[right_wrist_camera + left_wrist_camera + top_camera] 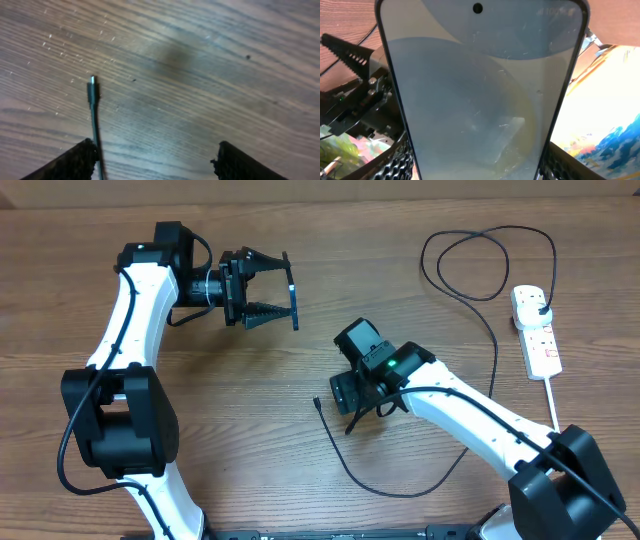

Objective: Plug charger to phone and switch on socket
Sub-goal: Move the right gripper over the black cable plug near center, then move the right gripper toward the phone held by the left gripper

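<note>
The charger's [331,437] plug sits in the socket's [540,345] far outlet, near the desk's [330,220] right edge. My left pincer [272,290] grips the phone [480,90] by its sides, far left. My right pincer [157,162] stands open over bare wood mid-desk, with the connector tip [92,90] lying just beside its left finger.

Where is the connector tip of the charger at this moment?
The connector tip lies on the table, mid-frame in the overhead view, just beside the open right gripper.
</note>
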You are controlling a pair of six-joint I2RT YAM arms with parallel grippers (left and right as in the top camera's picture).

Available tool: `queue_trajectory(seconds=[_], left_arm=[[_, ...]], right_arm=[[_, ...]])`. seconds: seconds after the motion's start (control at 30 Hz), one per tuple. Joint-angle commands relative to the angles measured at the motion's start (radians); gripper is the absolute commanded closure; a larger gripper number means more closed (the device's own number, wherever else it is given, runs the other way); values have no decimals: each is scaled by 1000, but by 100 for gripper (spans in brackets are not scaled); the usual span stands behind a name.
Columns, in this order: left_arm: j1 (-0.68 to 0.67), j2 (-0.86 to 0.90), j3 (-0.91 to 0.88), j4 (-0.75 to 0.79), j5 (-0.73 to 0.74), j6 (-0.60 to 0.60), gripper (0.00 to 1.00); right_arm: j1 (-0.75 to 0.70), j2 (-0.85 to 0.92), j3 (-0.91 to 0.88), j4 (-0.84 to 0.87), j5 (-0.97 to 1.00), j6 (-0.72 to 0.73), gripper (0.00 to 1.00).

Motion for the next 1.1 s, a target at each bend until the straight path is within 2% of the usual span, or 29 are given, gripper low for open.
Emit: queue_trajectory(seconds=[0.0, 0.2, 0.3, 0.43, 0.53, 0.77, 0.87, 0.9, 1.07], left_arm=[[-2, -4, 26, 1, 55, 9, 40], [-2, -4, 26, 0, 55, 36, 40], [-8, -4, 26, -2, 55, 75, 42], [-35, -4, 26, -8, 52, 85, 44], [-61, -4, 26, -8, 32, 85, 41], [-140, -4, 26, -37, 31, 85, 45], [-171, -4, 26, -42, 31, 109, 61], [-182, -4, 26, -58, 31, 121, 62], [-230, -4, 26, -112, 29, 156, 58]], right_arm=[[-23, 7, -4, 6, 2, 11, 20], [-127, 7, -2, 2, -137, 12, 20], [-294, 7, -1, -11, -239, 12, 19], [-428, 7, -1, -69, -297, 10, 19], [-488, 7, -1, -101, -278, 4, 18], [-539, 7, -1, -115, -231, 3, 15], [-539, 7, -2, -116, -184, 4, 14], [-539, 7, -2, -116, -184, 4, 14], [-539, 7, -1, -121, -217, 3, 13]])
